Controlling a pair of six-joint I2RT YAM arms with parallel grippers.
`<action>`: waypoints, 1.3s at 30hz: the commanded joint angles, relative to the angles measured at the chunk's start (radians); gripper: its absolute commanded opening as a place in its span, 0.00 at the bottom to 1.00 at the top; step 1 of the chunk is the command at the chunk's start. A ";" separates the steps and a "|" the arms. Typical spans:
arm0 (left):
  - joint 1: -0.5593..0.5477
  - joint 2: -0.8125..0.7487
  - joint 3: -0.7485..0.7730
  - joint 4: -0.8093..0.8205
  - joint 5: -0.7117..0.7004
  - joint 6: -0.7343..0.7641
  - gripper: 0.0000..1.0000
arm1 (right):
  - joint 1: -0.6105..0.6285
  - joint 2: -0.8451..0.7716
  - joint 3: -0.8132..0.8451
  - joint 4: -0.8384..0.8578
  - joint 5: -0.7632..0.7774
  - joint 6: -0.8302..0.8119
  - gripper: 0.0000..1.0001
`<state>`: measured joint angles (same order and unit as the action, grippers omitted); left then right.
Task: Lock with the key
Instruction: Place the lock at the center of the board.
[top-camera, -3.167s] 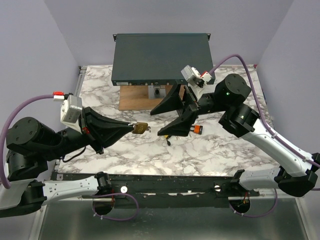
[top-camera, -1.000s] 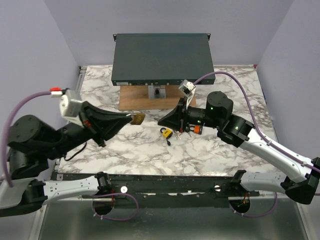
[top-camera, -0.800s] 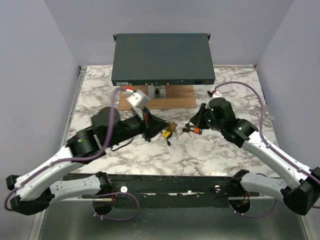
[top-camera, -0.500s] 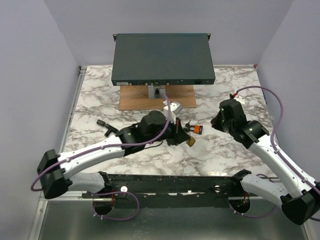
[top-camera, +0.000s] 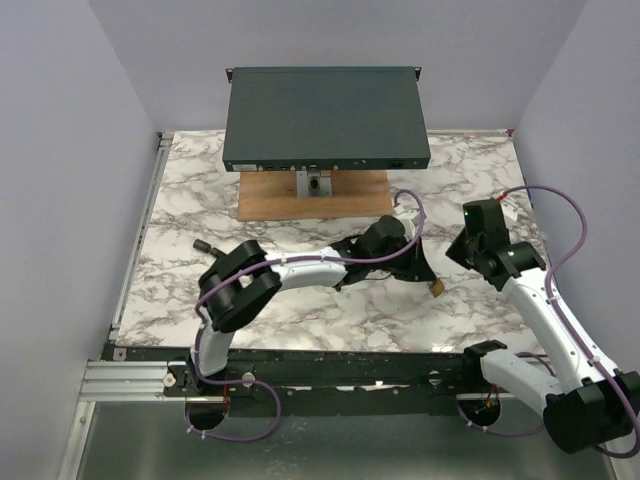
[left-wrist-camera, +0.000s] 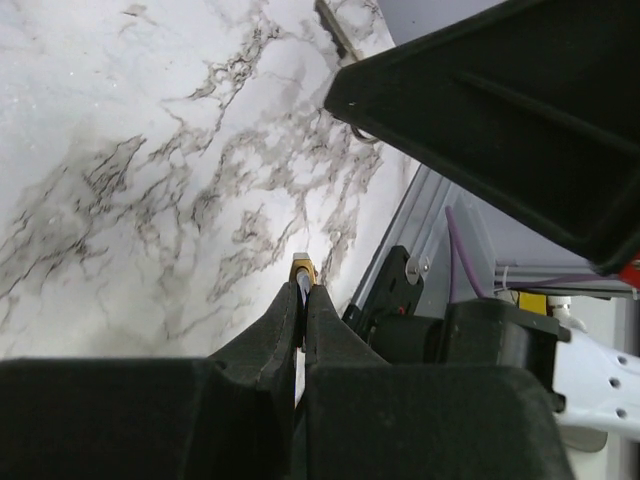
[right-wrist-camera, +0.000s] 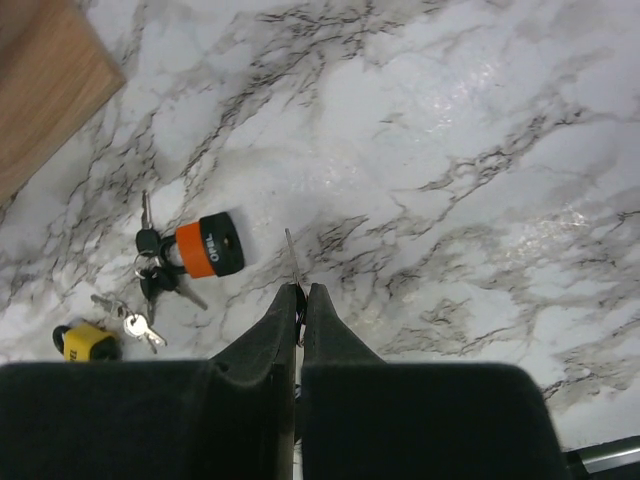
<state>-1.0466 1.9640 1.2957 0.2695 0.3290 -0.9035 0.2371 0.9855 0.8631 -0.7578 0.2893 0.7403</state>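
Note:
A padlock (right-wrist-camera: 205, 247), with its bright orange and black body, lies on the marble with a bunch of dark keys (right-wrist-camera: 152, 270); the left arm hides it from above. My right gripper (right-wrist-camera: 302, 290) hovers just right of it, shut on a thin metal blade (right-wrist-camera: 291, 255) seen edge-on. My left gripper (left-wrist-camera: 303, 292) is shut on the small brass padlock (left-wrist-camera: 303, 268), held low over the marble near the front right (top-camera: 438, 289). The right gripper's black fingers (left-wrist-camera: 500, 100) loom close beside the brass padlock.
A yellow-bodied padlock (right-wrist-camera: 85, 342) and a small silver key (right-wrist-camera: 140, 328) lie left of the bunch. A dark flat box (top-camera: 325, 115) stands at the back on a wooden board (top-camera: 315, 193). The table's front rail (left-wrist-camera: 400, 235) is close beyond the brass padlock.
The left arm has swung from the far left across to the right, carrying the brass padlock. The right arm has pulled back to the right, away from the keys.

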 joint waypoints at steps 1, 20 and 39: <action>0.000 0.102 0.119 0.038 0.072 -0.021 0.00 | -0.099 -0.004 -0.028 0.024 -0.114 -0.049 0.01; 0.026 0.420 0.457 -0.251 -0.021 -0.112 0.00 | -0.166 0.130 -0.125 0.073 -0.141 0.075 0.01; 0.051 0.341 0.462 -0.342 -0.118 -0.029 0.57 | -0.174 0.163 -0.228 0.177 -0.194 0.090 0.01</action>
<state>-1.0004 2.3806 1.7775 -0.0288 0.2836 -1.0214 0.0696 1.1351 0.6640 -0.6334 0.1295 0.8295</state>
